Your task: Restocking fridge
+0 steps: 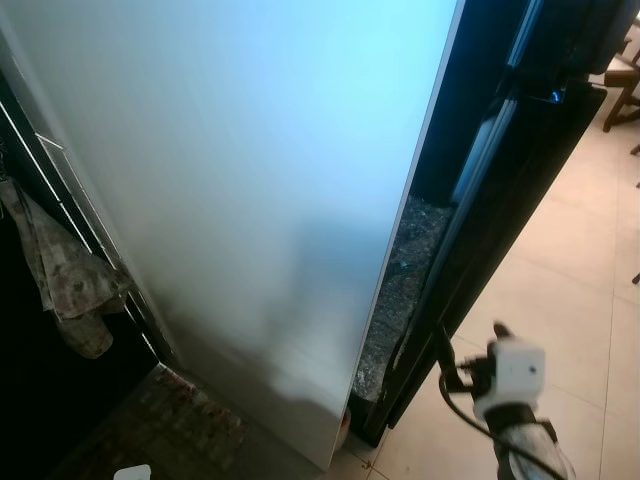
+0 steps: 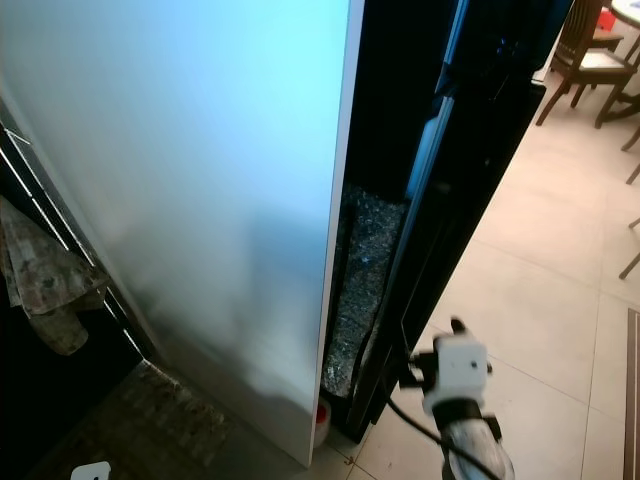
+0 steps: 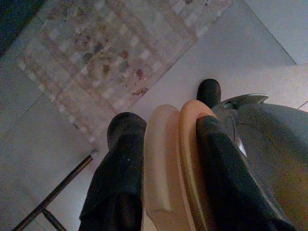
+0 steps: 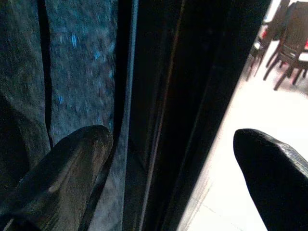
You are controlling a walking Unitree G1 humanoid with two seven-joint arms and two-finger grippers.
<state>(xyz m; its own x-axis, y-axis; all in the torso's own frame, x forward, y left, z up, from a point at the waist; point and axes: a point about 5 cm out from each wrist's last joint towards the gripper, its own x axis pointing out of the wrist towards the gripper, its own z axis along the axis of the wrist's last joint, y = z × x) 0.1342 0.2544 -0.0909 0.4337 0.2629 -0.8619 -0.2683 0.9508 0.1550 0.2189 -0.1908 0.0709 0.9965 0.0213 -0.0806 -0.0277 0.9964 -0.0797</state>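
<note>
pale tiled floor point(image 2: 560, 290) beside black fridge point(image 2: 470, 180).

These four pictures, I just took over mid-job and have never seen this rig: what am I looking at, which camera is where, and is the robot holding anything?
It is a walking humanoid with two arms, each ending in two long black fingers. The two wide pictures come from the stereo camera on its head, looking down. They show a tall white panel, and beside it a black fridge door, still shut, over a tiled floor. A cloth hangs at the far left, and a patterned mat lies below.

The other two come from wrist cameras. The left gripper is shut on a pale, peach-coloured item; I cannot tell what it is. The right gripper is open, its fingers either side of the black door's edge, not yet closed on it.
</note>
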